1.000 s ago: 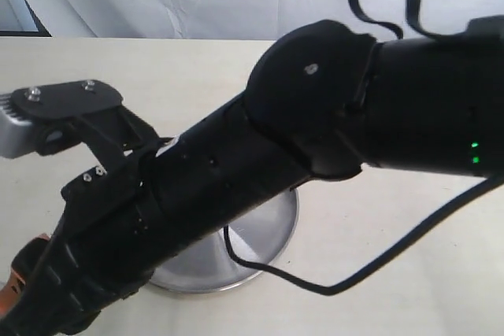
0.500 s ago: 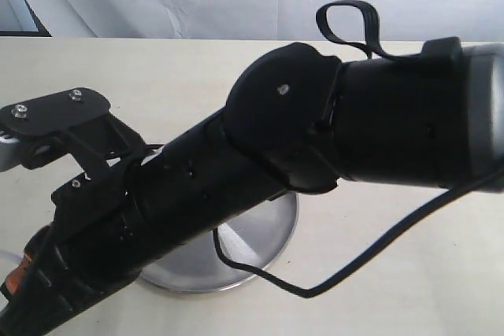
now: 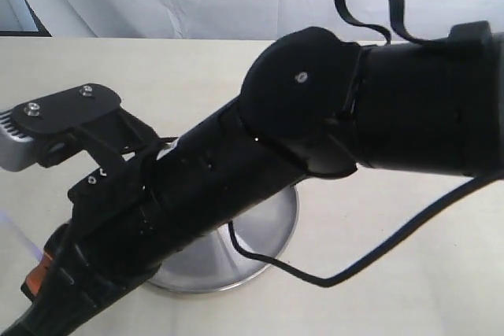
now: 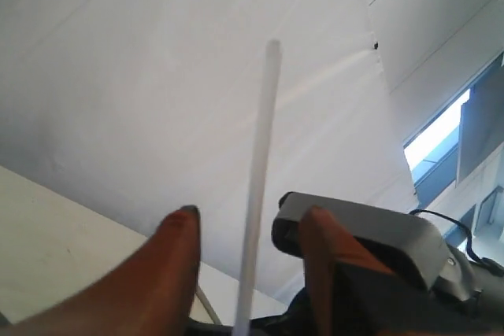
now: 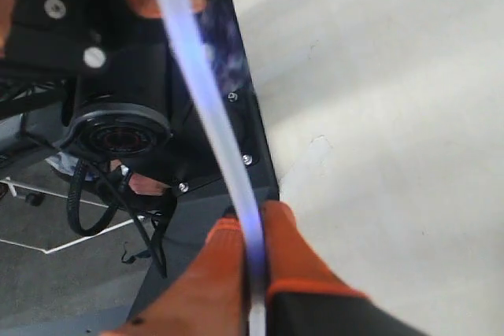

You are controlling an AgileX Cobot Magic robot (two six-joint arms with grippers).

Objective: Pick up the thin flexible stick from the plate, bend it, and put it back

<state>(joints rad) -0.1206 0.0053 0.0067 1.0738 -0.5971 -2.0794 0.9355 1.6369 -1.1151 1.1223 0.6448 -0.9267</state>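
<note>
A: What is the right gripper (image 5: 250, 218) doing?

B: It is pinched tight on the thin flexible stick (image 5: 208, 108). Both orange fingers (image 5: 295, 253) press against it and no gap shows.

A: And the left gripper (image 4: 250, 212)?

B: Its fingers (image 4: 175, 269) stand well apart. The stick runs up between them without visibly touching either. Its free end reaches past the tips, against the white curtain (image 4: 118, 76).

A: Is the stick straight?

B: In the right wrist view it bows in a gentle curve with a bluish sheen, from the right gripper's pinch to where it passes between the left fingers. In the left wrist view it looks nearly straight.

A: Where is it over the table (image 3: 394, 234)?

B: It is in the air, off the plate (image 3: 268, 226), by the tabletop's near left corner as the exterior view has it. The right wrist view shows the table's edge just beside the pinch, with the floor (image 5: 47, 289) and a black frame (image 5: 134, 76) beyond.

A: And the plate?

B: It sits toward the near edge, about midway along it, mostly hidden under the right arm (image 3: 236, 179). A black cable (image 3: 276, 264) loops in front of its rim.

A: Anything else?

B: A grey wrist camera (image 3: 14, 143) rides on that arm's black bracket, above the left part of the tabletop.
</note>
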